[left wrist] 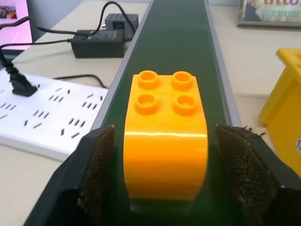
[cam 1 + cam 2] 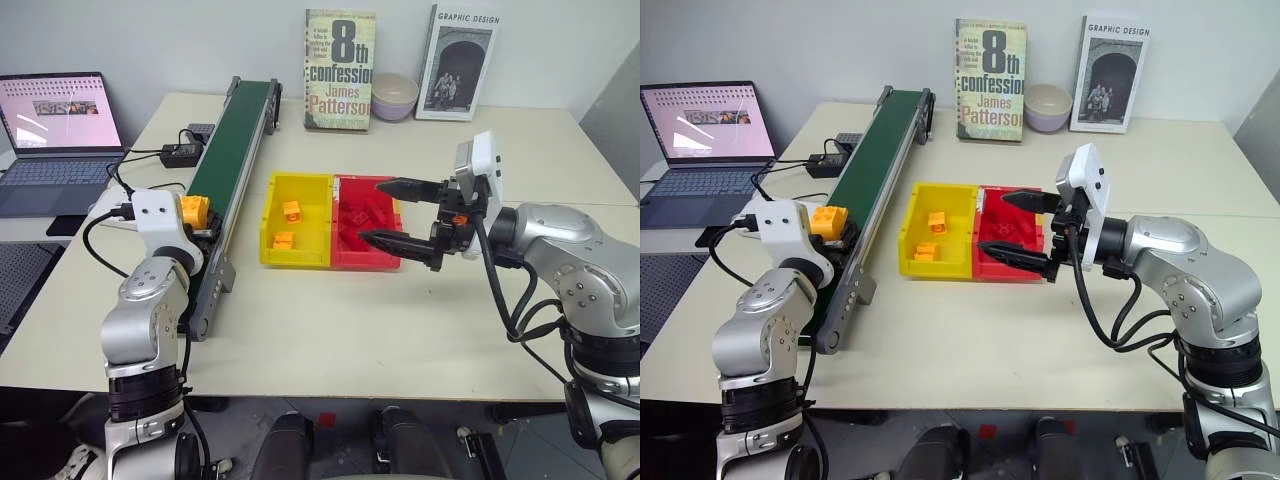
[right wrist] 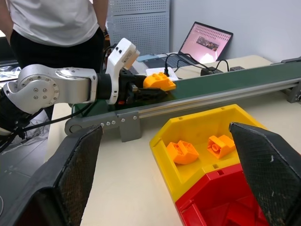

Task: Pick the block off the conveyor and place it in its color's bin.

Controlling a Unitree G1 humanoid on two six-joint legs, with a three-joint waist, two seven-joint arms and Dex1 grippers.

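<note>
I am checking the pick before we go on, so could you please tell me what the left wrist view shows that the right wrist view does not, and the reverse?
Left wrist view: the block's four studs from close up and a gap between it and each of the left gripper's fingers.

Right wrist view: the yellow bin holding two orange bricks, the red bin joined to it, a person standing behind, and the right gripper, open.

Both: the block on the green conveyor between the left gripper's fingers, and some of the yellow bin.
</note>
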